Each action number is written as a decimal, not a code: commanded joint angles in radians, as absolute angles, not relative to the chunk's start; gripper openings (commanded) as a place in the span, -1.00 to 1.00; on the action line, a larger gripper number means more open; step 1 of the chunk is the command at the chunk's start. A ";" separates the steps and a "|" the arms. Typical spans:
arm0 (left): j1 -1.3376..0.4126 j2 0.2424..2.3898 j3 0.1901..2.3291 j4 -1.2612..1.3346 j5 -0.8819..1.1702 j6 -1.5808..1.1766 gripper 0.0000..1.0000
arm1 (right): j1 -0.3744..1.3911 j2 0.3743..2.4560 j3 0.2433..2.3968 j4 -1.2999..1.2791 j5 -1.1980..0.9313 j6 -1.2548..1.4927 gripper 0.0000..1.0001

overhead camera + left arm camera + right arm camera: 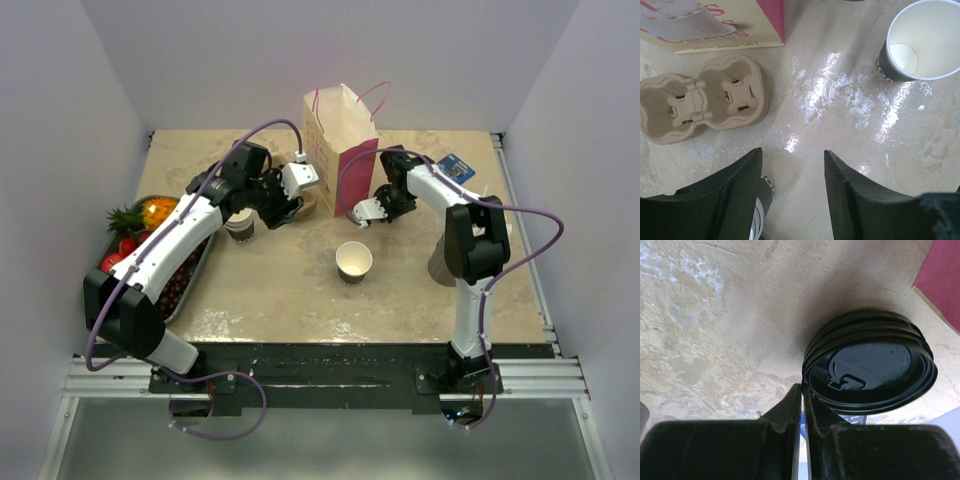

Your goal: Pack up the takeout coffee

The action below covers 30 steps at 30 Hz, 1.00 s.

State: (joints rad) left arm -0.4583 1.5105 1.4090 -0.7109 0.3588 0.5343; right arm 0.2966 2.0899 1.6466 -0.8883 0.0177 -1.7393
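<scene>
- Nearest in, the takeout coffee cup (353,262) stands upright and alone mid-worktop. It has a dark wall and a white inside, with no lid on it and nothing in it that I can see.
- By my reading it's feather-light and thin-walled, easy to tip or crush. Take it across the wall below the rolled rim with a gentle squeeze.
- Out left, the metal tray (200,262) is loaded with a pineapple, an orange, strawberries and dark grapes.
- The left pincer (792,152) hangs partly open with nothing between its fingers, and the stacked cups (240,226) sit just under its left finger.
- Just beyond it, the pulp two-cup carrier (705,100) carries no cup.
- The right pincer (802,386) is closed to a hairline slit, its tips at the rim of the stack of black lids (870,365). I can't make out anything pinched between them.
- Farthest back, the paper bag (340,140) stands upright with pink handles. Its contents are hidden.
</scene>
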 commanded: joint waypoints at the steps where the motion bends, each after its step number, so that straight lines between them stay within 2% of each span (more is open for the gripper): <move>1: -0.449 1.500 1.427 -0.673 0.359 0.523 0.15 | 0.304 2.094 1.644 -0.880 0.023 -1.744 -0.86; 5: -0.449 1.502 1.425 -0.673 0.362 0.523 0.15 | 0.302 2.088 1.657 -0.897 0.005 -1.730 -1.00; 30: -0.449 1.499 1.413 -0.673 0.396 0.551 0.15 | 0.302 1.936 1.733 -1.005 -0.081 -1.577 -1.00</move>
State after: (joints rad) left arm -0.4583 1.5105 1.4090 -0.6975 0.3618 0.5350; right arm 0.2966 1.9995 1.6749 -0.9527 -0.0269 -1.6287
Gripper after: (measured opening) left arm 0.572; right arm 0.007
